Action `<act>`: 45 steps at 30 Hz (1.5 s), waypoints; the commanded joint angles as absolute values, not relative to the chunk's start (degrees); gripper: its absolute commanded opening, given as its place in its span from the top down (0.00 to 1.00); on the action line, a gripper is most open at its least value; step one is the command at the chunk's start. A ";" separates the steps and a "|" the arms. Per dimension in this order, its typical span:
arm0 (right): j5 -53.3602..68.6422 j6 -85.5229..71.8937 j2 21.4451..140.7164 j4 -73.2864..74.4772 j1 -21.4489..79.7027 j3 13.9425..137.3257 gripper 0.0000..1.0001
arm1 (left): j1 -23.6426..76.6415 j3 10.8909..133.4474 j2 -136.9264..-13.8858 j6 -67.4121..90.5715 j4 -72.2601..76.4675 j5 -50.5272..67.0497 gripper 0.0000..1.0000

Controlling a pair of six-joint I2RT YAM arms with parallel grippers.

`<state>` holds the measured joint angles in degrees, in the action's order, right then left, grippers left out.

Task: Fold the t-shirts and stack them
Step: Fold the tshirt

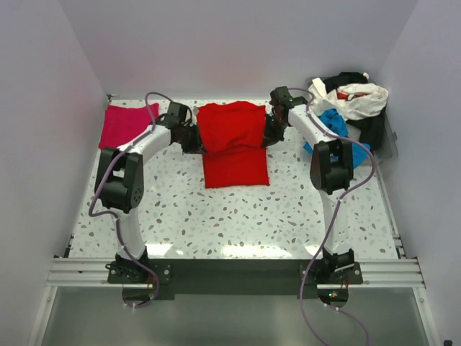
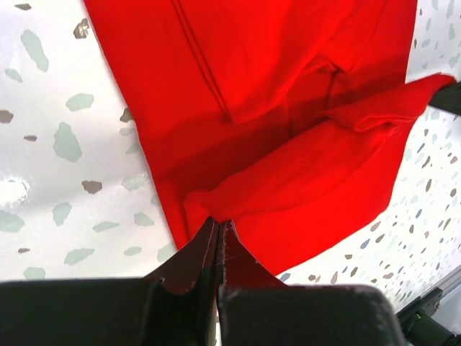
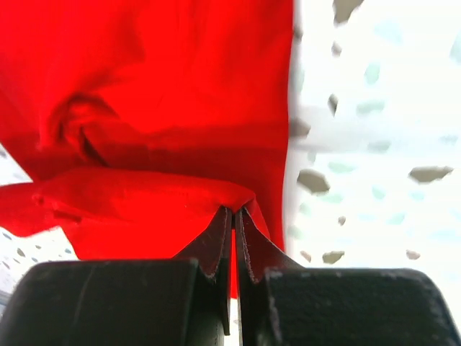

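Note:
The large red t-shirt (image 1: 232,144) lies partly folded at the back middle of the table. My left gripper (image 1: 193,138) is shut on its left edge, and the wrist view shows the red cloth (image 2: 288,180) pinched at the fingertips and lifted. My right gripper (image 1: 271,131) is shut on its right edge, with the red cloth (image 3: 158,194) draped from the fingertips. A folded magenta-pink t-shirt (image 1: 124,124) lies flat at the back left. A bright blue t-shirt (image 1: 336,124), a white one (image 1: 360,99) and a black one (image 1: 344,79) sit in a heap at the back right.
The heap of shirts sits at the table's right edge beside the right arm (image 1: 328,162). The speckled table (image 1: 238,216) is walled in by white panels on three sides. Purple cables (image 1: 155,101) loop off both arms.

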<state>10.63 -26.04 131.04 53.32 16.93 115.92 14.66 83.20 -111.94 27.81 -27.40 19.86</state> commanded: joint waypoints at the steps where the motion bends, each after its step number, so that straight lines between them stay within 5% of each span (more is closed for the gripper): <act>1: 11.86 -25.05 134.64 54.93 15.82 121.89 1.00 | 13.89 86.48 -114.25 26.37 -26.72 21.44 1.00; 16: 12.92 -26.71 139.13 54.84 15.21 128.31 1.00 | 12.66 92.28 -119.26 26.54 -26.63 22.76 1.00; 18: 13.01 -27.77 138.52 53.71 15.03 129.46 0.84 | 12.13 95.08 -119.79 27.24 -26.63 22.59 0.78; 19: 13.36 -28.90 137.91 52.83 14.77 129.72 0.62 | 12.04 95.88 -119.62 28.38 -26.46 21.54 0.65; 20: 13.53 -29.44 136.33 51.69 14.77 129.55 0.54 | 11.78 96.41 -119.10 29.00 -26.02 20.84 0.46; 22: 13.62 -30.32 134.22 48.79 14.59 128.59 0.35 | 11.25 96.42 -116.55 30.32 -23.47 18.91 0.33; 25: 14.06 -30.41 130.53 46.24 14.50 126.40 0.28 | 11.16 95.10 -113.12 30.06 -21.54 17.84 0.20; 45: 17.66 -26.98 109.86 38.41 15.29 81.75 0.28 | 21.44 63.02 -96.68 26.37 -20.21 15.21 0.20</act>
<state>15.42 -27.20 113.95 42.09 14.92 83.90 20.91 64.47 -99.88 26.85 -21.89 17.23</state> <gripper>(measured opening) 0.719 0.808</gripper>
